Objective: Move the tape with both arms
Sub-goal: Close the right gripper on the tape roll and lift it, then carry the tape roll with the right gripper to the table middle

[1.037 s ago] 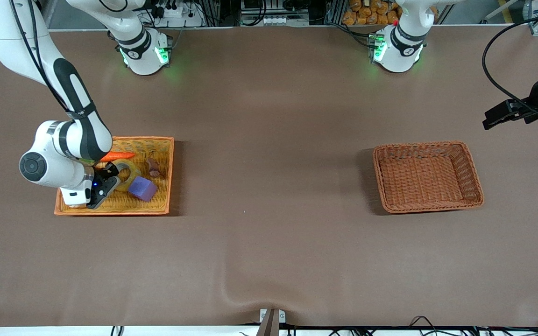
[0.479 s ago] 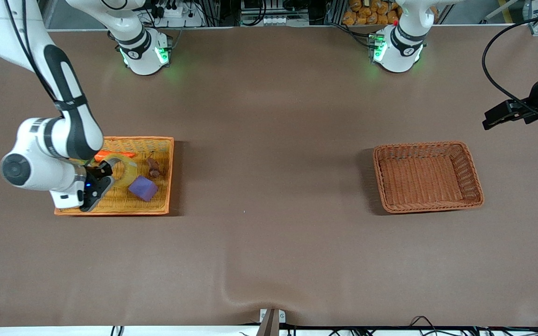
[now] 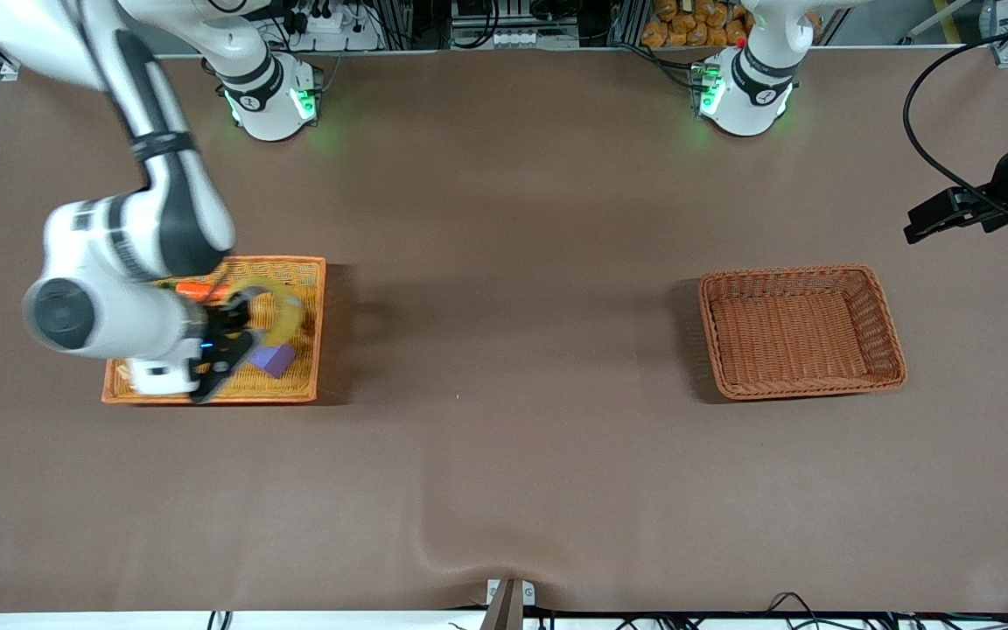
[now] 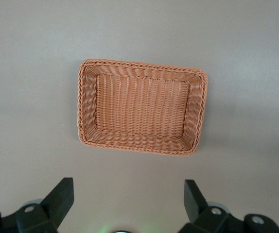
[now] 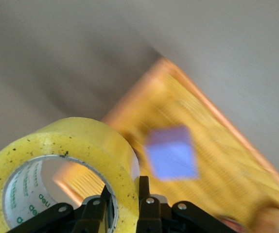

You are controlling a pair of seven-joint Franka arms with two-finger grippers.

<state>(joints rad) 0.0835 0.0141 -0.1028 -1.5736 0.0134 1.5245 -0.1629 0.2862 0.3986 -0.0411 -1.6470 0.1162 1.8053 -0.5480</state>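
A: Tape [image 5: 66, 160], where?
B: Clamped in the right gripper [image 5: 127, 201] over the orange tray [image 3: 316, 328]; only its wrist view shows the white core.
A: Left gripper [image 4: 125, 204]?
B: Spread apart over bare table near the woven basket [image 4: 142, 107].

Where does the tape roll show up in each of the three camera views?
Front view: the tape hangs in the right gripper over the orange tray, above the purple block.
Left wrist view: not in it.
Right wrist view: fills the lower corner, clamped by the fingers.
Shared landmark: the purple block.
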